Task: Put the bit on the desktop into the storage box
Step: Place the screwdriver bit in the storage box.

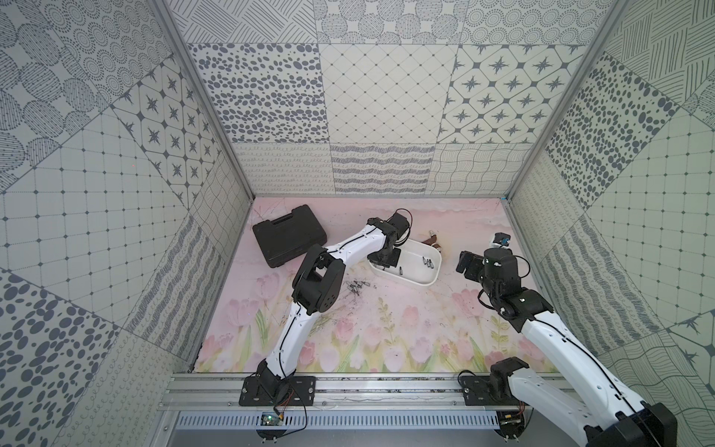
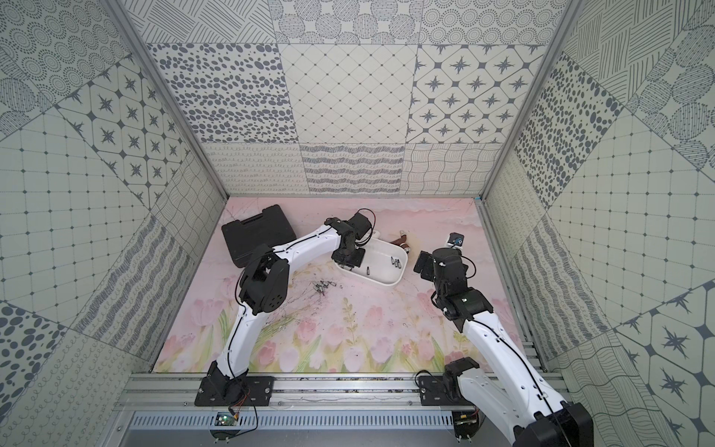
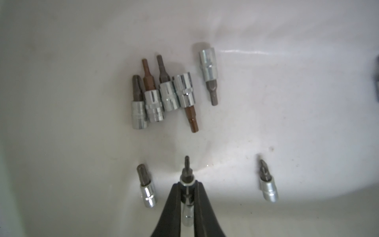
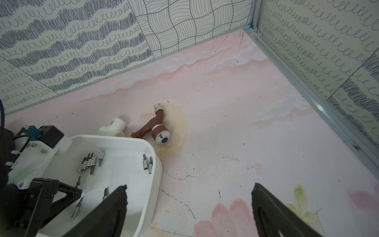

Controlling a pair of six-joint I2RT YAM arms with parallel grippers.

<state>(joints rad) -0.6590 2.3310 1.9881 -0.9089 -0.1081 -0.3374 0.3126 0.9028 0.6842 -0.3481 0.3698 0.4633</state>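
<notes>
- Gripping one bit (image 3: 186,174) by its shiny collar, the left gripper (image 3: 187,184) has its black fingers (image 3: 173,205) closed tight. The bit's dark tip points ahead, past the fingertips.
- That gripper hangs inside the white box (image 3: 266,92). Whether the held bit touches the box floor cannot be told.
- Two more bits lie on the box floor beside the fingertips, one (image 3: 147,188) on one side and one (image 3: 266,182) on the other, both apart from the fingers.
- Farther ahead of the fingertips, four bits (image 3: 164,96) lie side by side and touching, with a fifth (image 3: 209,71) just beside them.
- A stamped mark shows on the collar of one bit beside the fingers, but it is too blurred to read.
- In both top views a small heap of loose bits (image 1: 358,287) lies on the desktop (image 1: 387,329). It sits behind the left gripper, near the arm's elbow and outside the box.
- The right gripper (image 4: 189,197) stands wide open and holds nothing. It hangs over the pink desktop just beside the box.
- Ahead of the right gripper a brown tap (image 4: 153,127) lies on a yellowish stain, and a white pipe fitting (image 4: 113,126) sits next to it against the box's far rim. The fitting carries a small grey printed label, too small to read.
- A black case (image 1: 288,236) lies shut on the desktop, well apart from the right gripper and on the far side of the left arm.
</notes>
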